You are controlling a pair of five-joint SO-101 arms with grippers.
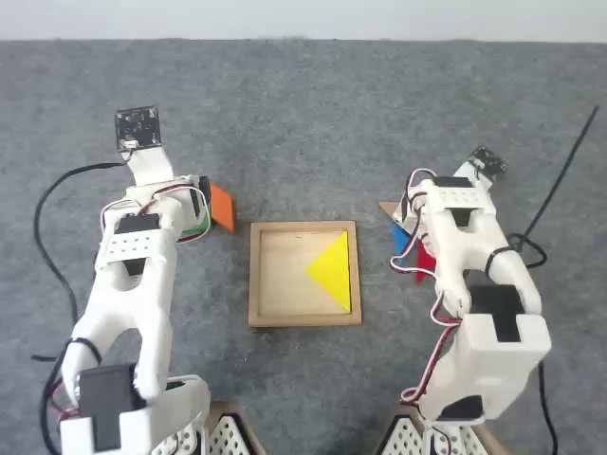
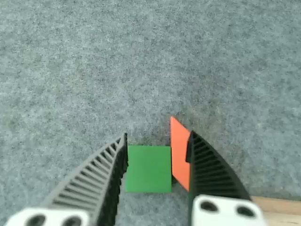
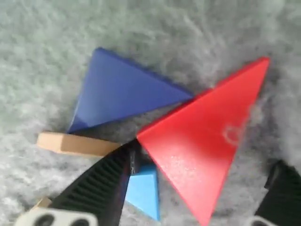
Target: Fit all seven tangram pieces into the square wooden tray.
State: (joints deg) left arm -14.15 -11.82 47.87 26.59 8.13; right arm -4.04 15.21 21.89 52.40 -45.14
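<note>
The square wooden tray (image 1: 303, 318) lies mid-table with a yellow triangle (image 1: 334, 272) in its right half. My left gripper (image 2: 157, 136) is open and low over the carpet, straddling a green square (image 2: 148, 168). An orange piece (image 2: 180, 150) lies flat beside the green square, partly hidden by one finger (image 2: 207, 169); it also shows left of the tray (image 1: 221, 206). My right gripper (image 3: 205, 157) is open over a red triangle (image 3: 207, 141), beside a dark blue triangle (image 3: 122, 92), a light blue piece (image 3: 143, 190) and a plain wooden piece (image 3: 75, 143).
Grey carpet covers the table. A corner of the tray (image 2: 277, 207) sits close to my left gripper. The right arm (image 1: 469, 275) stands just right of the tray, over its cluster of pieces. Cables trail at both sides.
</note>
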